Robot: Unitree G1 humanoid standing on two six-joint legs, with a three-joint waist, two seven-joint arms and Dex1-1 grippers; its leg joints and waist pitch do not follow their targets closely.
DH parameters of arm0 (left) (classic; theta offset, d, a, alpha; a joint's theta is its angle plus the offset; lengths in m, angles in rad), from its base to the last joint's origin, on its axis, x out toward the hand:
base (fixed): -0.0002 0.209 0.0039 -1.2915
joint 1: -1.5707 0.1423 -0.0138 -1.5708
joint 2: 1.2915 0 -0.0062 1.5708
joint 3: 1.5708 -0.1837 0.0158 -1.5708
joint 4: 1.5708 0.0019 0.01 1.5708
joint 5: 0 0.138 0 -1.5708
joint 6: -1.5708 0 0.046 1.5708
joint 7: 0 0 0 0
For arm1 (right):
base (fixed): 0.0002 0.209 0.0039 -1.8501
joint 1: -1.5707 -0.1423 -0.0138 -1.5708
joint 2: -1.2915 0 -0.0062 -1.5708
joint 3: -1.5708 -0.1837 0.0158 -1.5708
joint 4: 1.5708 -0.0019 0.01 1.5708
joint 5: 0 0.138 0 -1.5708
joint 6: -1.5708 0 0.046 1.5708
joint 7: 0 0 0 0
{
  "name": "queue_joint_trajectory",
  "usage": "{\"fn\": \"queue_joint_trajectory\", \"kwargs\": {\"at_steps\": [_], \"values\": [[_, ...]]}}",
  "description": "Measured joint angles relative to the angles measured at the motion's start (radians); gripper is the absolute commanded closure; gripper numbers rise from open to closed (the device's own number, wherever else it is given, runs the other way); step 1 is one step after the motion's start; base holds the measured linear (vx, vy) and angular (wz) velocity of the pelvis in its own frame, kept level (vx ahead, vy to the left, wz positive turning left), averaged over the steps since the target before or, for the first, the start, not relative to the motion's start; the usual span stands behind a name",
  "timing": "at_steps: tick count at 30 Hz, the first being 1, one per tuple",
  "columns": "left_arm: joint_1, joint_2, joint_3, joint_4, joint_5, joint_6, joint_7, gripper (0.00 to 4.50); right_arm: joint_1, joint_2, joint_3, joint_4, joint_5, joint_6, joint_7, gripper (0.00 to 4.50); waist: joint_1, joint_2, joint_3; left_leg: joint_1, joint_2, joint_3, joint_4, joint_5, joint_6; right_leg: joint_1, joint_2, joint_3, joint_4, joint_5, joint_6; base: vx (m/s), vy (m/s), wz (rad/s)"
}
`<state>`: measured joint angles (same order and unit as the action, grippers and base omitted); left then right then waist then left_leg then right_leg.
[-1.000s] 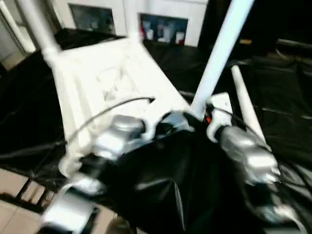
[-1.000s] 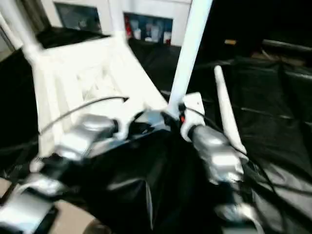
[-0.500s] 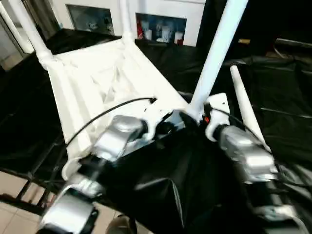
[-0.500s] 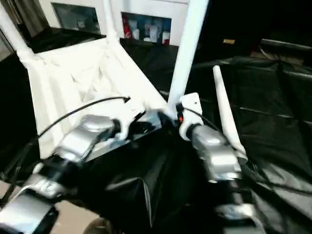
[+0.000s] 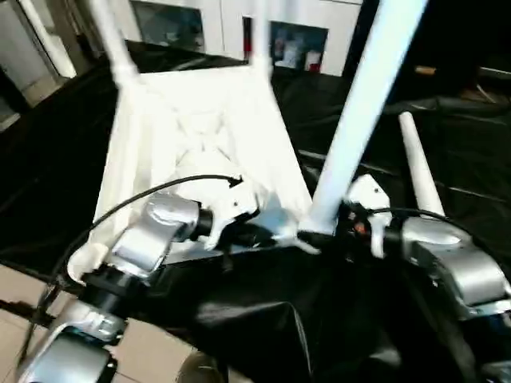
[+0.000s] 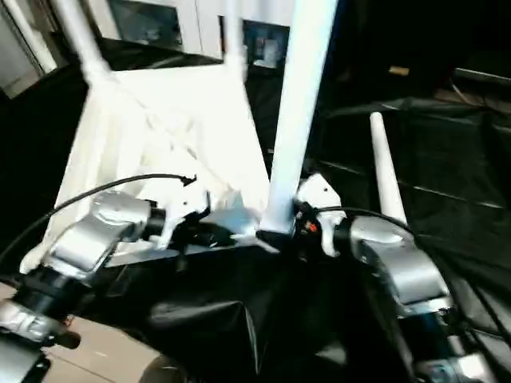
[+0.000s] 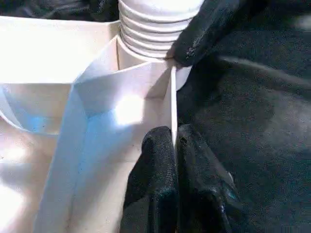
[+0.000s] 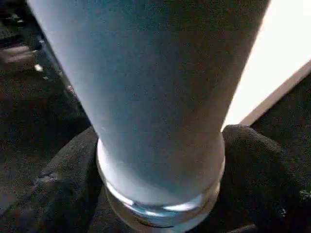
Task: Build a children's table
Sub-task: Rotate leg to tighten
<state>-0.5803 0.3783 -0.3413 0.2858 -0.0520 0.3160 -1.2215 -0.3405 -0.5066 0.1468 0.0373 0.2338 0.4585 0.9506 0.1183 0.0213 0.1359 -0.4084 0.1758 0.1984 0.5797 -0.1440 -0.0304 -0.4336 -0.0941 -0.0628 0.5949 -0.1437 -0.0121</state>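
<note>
While the upturned tabletop (image 5: 200,136) lies on the black-draped desk (image 5: 471,159), its near rim stops short of the desk edge; a loose leg (image 5: 419,163) lies right of it on open cloth. By the left wrist view, the left claw (image 7: 175,160) pinches the tabletop's thin wall beside the ribbed socket (image 7: 150,29). By the right wrist view, the right claw (image 8: 160,194) clamps the upright leg (image 8: 150,87) near its base. Since a second ago, the tabletop has swung clockwise.
</note>
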Motion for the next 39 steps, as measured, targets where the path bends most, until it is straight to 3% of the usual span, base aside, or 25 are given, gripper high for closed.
{"fn": "queue_joint_trajectory", "kwargs": {"at_steps": [3,11,13,18,25,30,31,32,39], "values": [[0.003,0.006,-0.001,0.0,-0.002,0.0,-0.013,4.5,0.014,-0.004,0.0,-0.014,0.009,0.004,0.01,0.6,-0.001,0.0,0.0,0.0,0.0,0.0,0.0,0.0,0.0,0.0,0.0,0.0,0.0,0.0,0.0,0.0,0.0,0.0],[0.008,0.008,-0.004,0.0,-0.003,0.0,-0.019,4.5,0.03,0.012,-0.001,-0.035,0.024,0.022,0.013,1.19,-0.002,0.0,0.0,0.0,0.0,0.0,0.0,0.0,0.0,0.0,0.0,0.0,0.0,-0.002,0.004,0.0,0.0,0.0],[0.009,0.008,-0.005,0.001,-0.003,0.0,-0.02,4.5,0.035,0.012,-0.001,-0.036,0.028,0.022,0.011,1.51,-0.002,0.0,0.0,0.0,0.0,0.0,0.0,0.0,0.0,0.0,0.0,0.0,0.0,-0.002,0.004,0.0,0.0,0.0],[0.007,-0.003,-0.002,0.014,0.0,0.003,0.0,4.5,0.055,0.057,-0.02,-0.041,0.028,0.023,-0.048,1.65,-0.004,0.0,0.0,0.001,0.0,0.0,0.0,0.0,0.0,0.001,0.0,0.0,0.0,0.0,0.0,0.0,0.0,0.0],[-0.088,-0.162,0.031,0.16,0.051,0.079,0.268,4.5,-0.019,0.285,-0.126,0.107,-0.039,0.015,-0.441,1.67,-0.03,0.001,-0.001,0.004,0.0,0.0,0.002,0.0,0.0,0.001,0.0,0.0,-0.001,-0.002,0.004,0.0,0.0,0.0],[-0.146,-0.294,0.062,0.249,0.074,0.136,0.469,4.5,-0.105,0.401,-0.18,0.23,-0.104,-0.034,-0.706,1.67,-0.034,0.005,-0.004,0.005,-0.001,-0.001,0.002,0.0,0.0,0.001,0.0,-0.001,-0.004,-0.002,0.004,0.0,0.0,0.0],[-0.146,-0.299,0.062,0.252,0.076,0.136,0.477,4.5,-0.105,0.409,-0.183,0.236,-0.111,-0.044,-0.72,1.13,-0.034,0.007,-0.005,0.005,-0.001,-0.001,0.001,0.0,0.0,0.001,0.0,-0.001,-0.005,-0.002,0.004,0.0,0.0,0.0],[-0.146,-0.299,0.062,0.252,0.076,0.136,0.477,4.5,-0.105,0.413,-0.185,0.239,-0.111,-0.05,-0.723,0.99,-0.034,0.007,-0.005,0.005,-0.001,-0.001,0.001,0.0,0.0,0.001,0.0,-0.001,-0.005,-0.002,0.004,0.0,0.0,0.0],[-0.119,-0.26,0.055,0.207,0.077,0.119,0.417,4.5,-0.095,0.387,-0.161,0.219,-0.11,-0.05,-0.624,0.57,-0.04,0.008,-0.006,0.005,-0.001,-0.001,0.0,0.0,0.0,0.0,0.0,-0.001,-0.005,-0.002,0.005,0.0,0.0,0.0]]}}
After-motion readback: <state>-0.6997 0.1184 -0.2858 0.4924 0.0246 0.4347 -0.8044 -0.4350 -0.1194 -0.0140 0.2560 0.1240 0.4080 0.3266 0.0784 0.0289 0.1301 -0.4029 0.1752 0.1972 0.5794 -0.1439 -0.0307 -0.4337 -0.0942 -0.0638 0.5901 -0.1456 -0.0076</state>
